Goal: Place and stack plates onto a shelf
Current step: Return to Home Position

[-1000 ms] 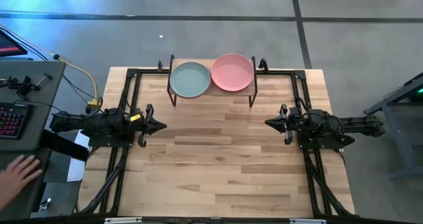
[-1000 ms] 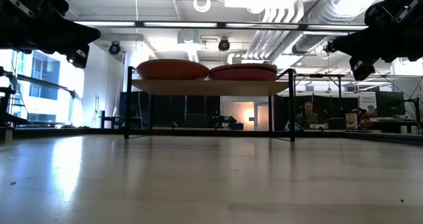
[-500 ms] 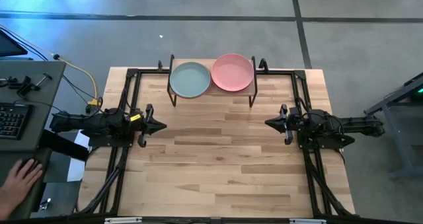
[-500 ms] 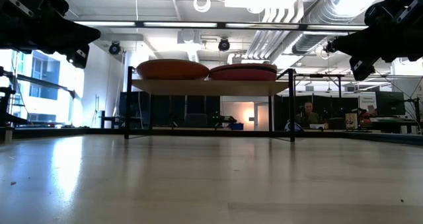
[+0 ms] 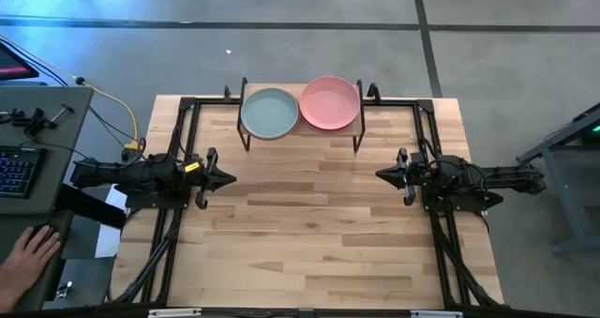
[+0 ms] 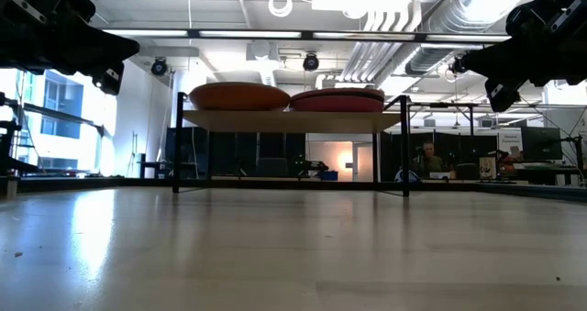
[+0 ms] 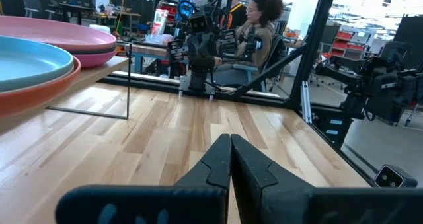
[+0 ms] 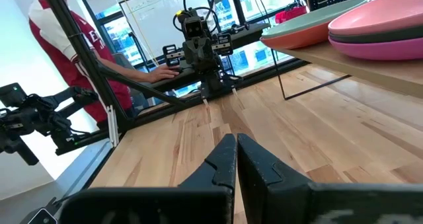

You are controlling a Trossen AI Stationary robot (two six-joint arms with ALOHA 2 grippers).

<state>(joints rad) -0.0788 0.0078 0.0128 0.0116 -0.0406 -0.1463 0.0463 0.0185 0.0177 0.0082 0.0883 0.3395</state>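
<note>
So the left jaws and right jaws sit pinched together, well off the shelf (image 6: 293, 121). Only risk I see: someone bumps the desk (image 5: 309, 224) and the plates (image 5: 269, 113) slide.

From above, teal plate (image 5: 269, 113) and salmon plate (image 5: 330, 102) hide those beneath.

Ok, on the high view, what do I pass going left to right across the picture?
A person's hand at the desk edge → left claw, shut → pale teal plate → salmon pink plate → right claw, shut.
</note>
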